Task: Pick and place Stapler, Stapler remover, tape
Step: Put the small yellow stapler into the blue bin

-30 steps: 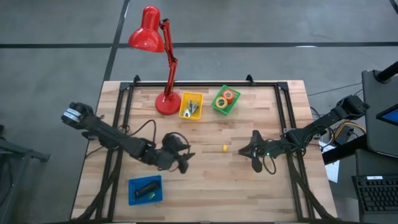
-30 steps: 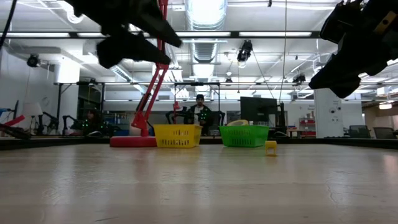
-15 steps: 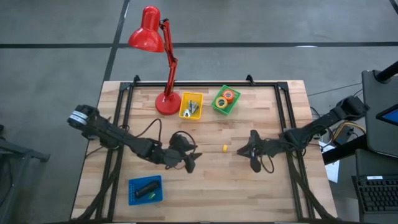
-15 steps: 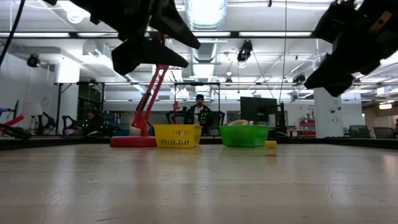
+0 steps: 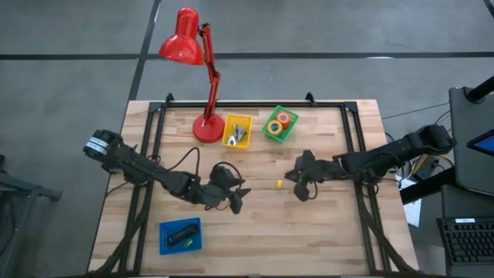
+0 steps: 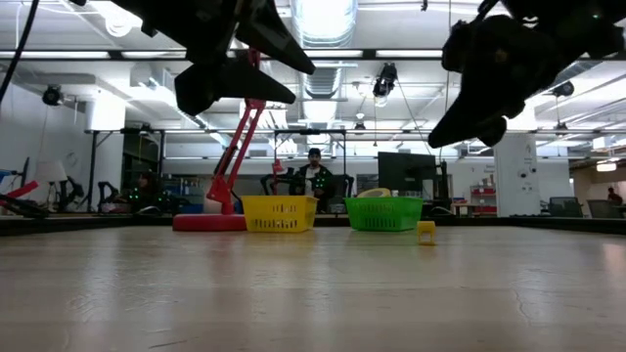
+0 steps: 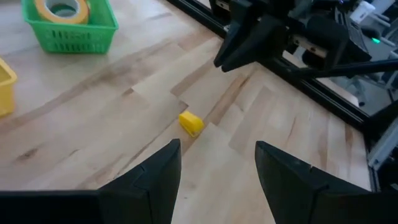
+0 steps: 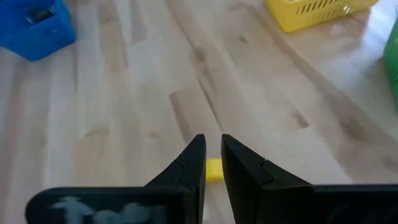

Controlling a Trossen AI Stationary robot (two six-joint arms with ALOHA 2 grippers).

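The black stapler [image 5: 180, 234] lies in a blue bin [image 5: 166, 245] near the table's near left corner. Tape rolls [image 5: 279, 121] sit in a green bin [image 5: 272, 134] and small tools in a yellow bin [image 5: 229, 139], both at the far edge. A tiny yellow bit [image 5: 279, 184] stands upright on the table's middle. My left gripper [image 5: 236, 199] hovers open to its left; the left wrist view shows the bit [image 7: 191, 122] ahead of it. My right gripper [image 5: 296, 186] hovers just right of the bit, fingers together with only a thin slit, and the bit [image 8: 213, 169] shows below them.
A red desk lamp [image 5: 207, 127] stands on its base at the far edge, left of the yellow bin. Black rails [image 5: 255, 104] frame the table's far, left and right sides. Bare wood lies between the two grippers and toward the near edge.
My right gripper has moved toward the table's left and now hangs close to the yellow bit. My left gripper shifted a little toward the right at first and has since kept still. The bit and the bins have not moved.
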